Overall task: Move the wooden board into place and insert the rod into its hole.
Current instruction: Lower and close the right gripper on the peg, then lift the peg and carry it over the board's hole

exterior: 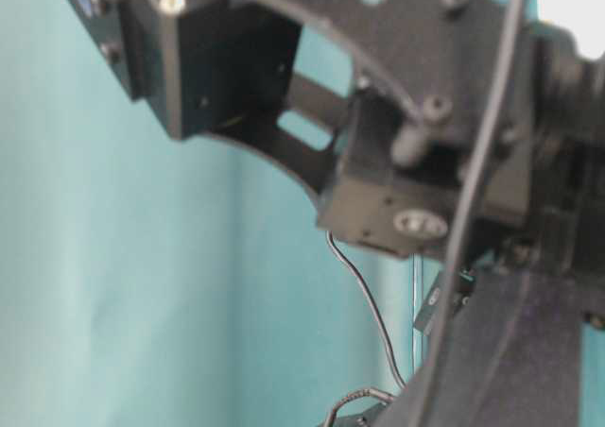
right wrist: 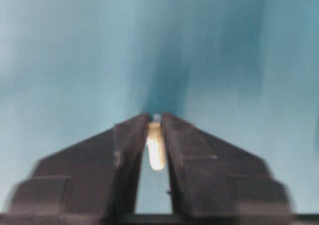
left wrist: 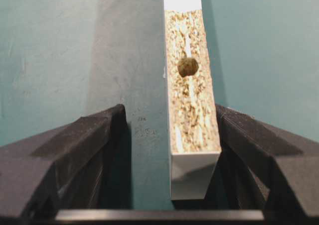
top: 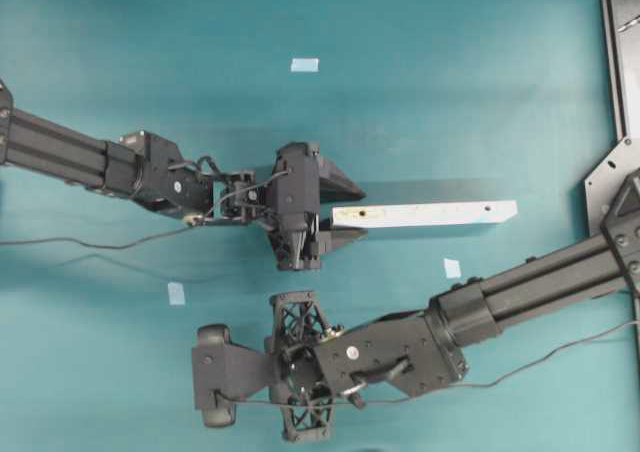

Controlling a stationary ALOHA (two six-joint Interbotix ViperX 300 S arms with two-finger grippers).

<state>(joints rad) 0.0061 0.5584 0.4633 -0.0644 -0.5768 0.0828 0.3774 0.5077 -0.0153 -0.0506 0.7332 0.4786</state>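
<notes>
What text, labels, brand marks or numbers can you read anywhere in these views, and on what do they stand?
None can be read in any view.
Wooden board: plain, only its hole, no print.
Pale-blue tape squares: blank.
Left claw, right claw and the arm housings: black, no legible marking.
Rod: plain.
Table-level view: blurred close-up of an arm; any marking there is unreadable.

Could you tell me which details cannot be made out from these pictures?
- Table-level view: an arm's dark body fills it, hiding the wooden board and the rod.
- Overhead view: the rod is unseen under the right tool.
- Left wrist view: the board's far end is cut off; left tool contact unclear.
- Right wrist view: blurred.
</notes>
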